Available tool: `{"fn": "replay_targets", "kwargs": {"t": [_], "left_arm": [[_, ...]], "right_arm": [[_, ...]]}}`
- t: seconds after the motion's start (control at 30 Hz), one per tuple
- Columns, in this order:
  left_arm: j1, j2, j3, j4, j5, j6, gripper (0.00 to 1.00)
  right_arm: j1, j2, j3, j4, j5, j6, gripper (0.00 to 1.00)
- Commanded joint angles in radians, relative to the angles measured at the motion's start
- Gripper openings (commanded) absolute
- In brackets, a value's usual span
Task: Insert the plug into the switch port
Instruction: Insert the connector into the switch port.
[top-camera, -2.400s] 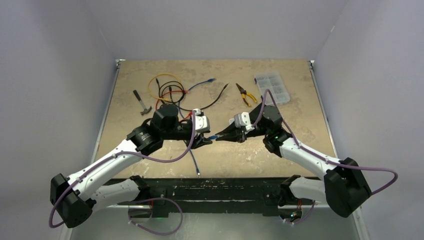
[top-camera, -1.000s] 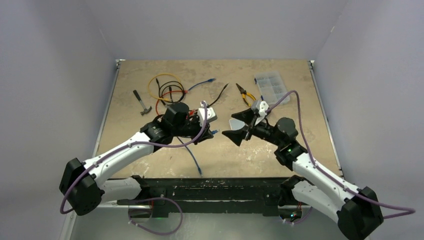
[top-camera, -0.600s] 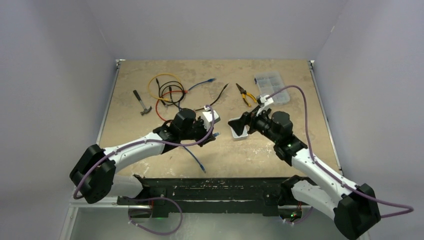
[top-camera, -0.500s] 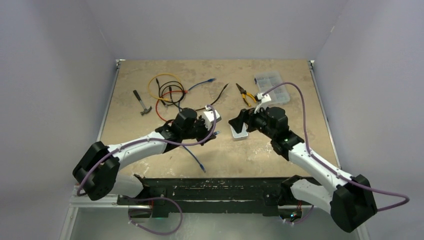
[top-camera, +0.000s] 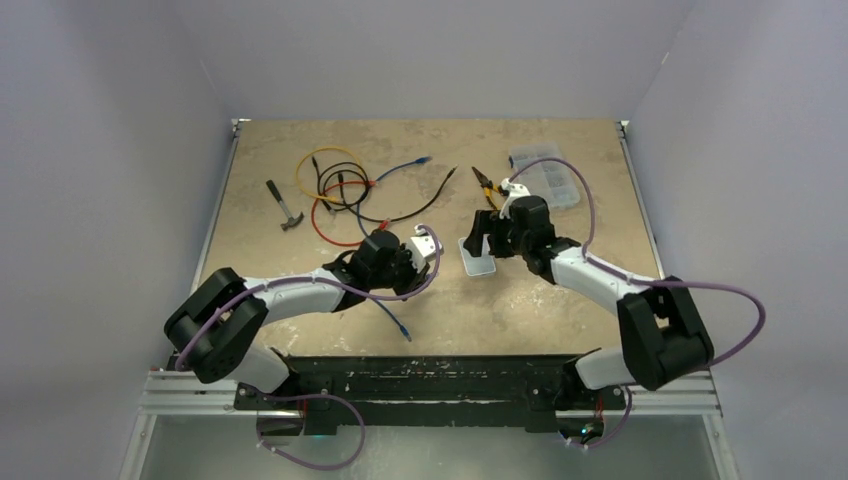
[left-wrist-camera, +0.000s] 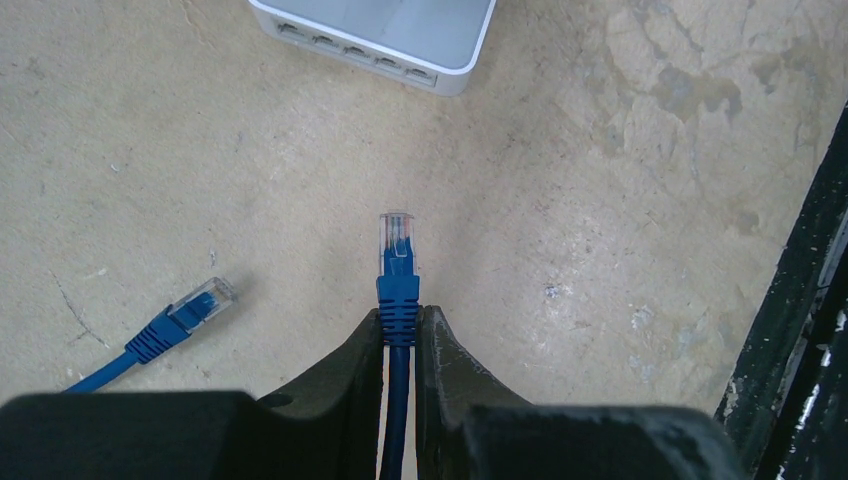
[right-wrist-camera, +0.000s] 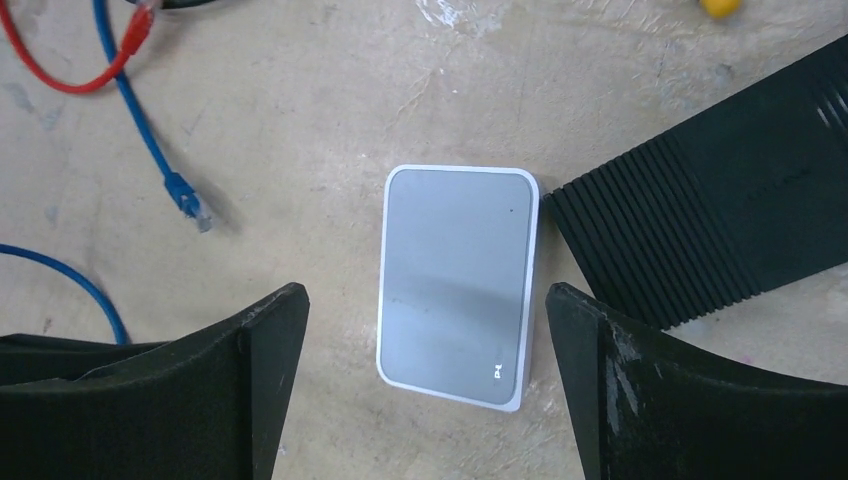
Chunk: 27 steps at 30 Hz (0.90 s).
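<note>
Our left gripper (left-wrist-camera: 398, 318) is clamped on the blue network cable's ribbed boot, so the clear plastic plug (left-wrist-camera: 396, 235) sticks out ahead of the jaws. The small white switch box with a grey top (left-wrist-camera: 400, 30) lies further ahead, its row of ports facing back at us but slanted to the plug's line. Our right gripper (right-wrist-camera: 425, 300) hangs spread wide, one finger either side of that box and touching neither, so nothing pins it. That is where we judge the trouble to lie. If we push now, the light box may skate or swivel away. If we drive in along the present line, the plug could strike the wall between two ports, bend at the boot, or slide back through the grip. We cannot tell from here which way the latch tab faces, and a flipped plug would jam. Closing the right jaws off-centre could also twist the box. Outside the right jaws lie another blue cable end (right-wrist-camera: 188, 200), a red lead (right-wrist-camera: 100, 60) and a black ribbed slab (right-wrist-camera: 720, 200). Beyond them, the worn tan tabletop (top-camera: 300, 140) carries a hammer (top-camera: 285, 207), yellow-handled pliers (top-camera: 490, 190), a clear compartment box (top-camera: 548, 175) and a tangle of leads (top-camera: 335, 190), shut in by plain pale walls (top-camera: 420, 60).
</note>
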Motion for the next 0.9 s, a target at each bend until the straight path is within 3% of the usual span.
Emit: {"fn": "replay_targets", "kwargs": {"t": [0.0, 0.47, 0.73, 0.87], "left_arm": [[-0.004, 0.027, -0.022, 0.060, -0.031, 0.040, 0.00], [-0.004, 0.024, -0.079, 0.151, -0.061, 0.074, 0.00], [-0.011, 0.009, -0.098, 0.149, -0.095, 0.072, 0.00], [-0.017, 0.015, -0.113, 0.186, -0.113, 0.060, 0.00]], "right_arm": [[-0.004, 0.068, 0.069, 0.000, 0.004, 0.003, 0.89], [-0.006, 0.267, 0.150, 0.018, 0.031, -0.035, 0.76], [-0.004, 0.322, 0.166, 0.066, -0.124, -0.135, 0.60], [-0.005, 0.298, 0.145, 0.081, -0.152, -0.137, 0.59]]}}
